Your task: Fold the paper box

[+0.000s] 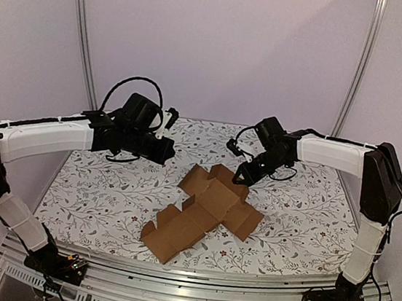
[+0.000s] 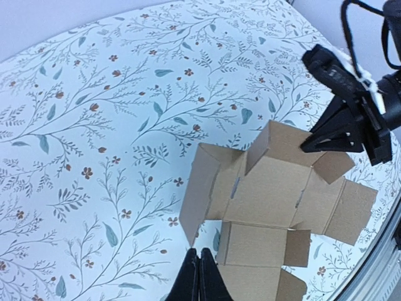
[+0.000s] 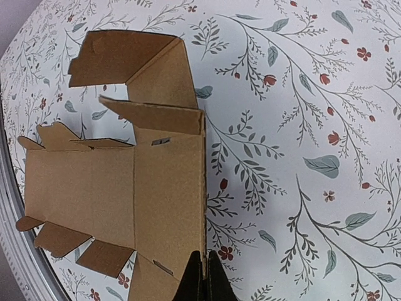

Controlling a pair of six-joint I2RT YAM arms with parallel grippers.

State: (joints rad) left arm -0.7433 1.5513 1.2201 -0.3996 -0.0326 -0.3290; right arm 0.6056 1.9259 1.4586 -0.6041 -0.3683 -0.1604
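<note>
The paper box (image 1: 205,210) is a brown die-cut cardboard sheet lying mostly flat in the middle of the table, with some flaps raised. It also shows in the left wrist view (image 2: 269,188) and the right wrist view (image 3: 125,188). My right gripper (image 1: 241,179) is at its far right side, shut on the edge of an upright flap, and its fingertips (image 3: 195,266) close around that edge. It also shows in the left wrist view (image 2: 305,149). My left gripper (image 1: 166,150) is shut and empty, hanging above the table to the box's far left, its tips (image 2: 199,254) near a raised flap corner.
The table (image 1: 107,198) has a white cloth with a leaf and flower print. A metal rail (image 1: 193,274) runs along the near edge. Plain walls and two upright poles (image 1: 82,40) close in the back.
</note>
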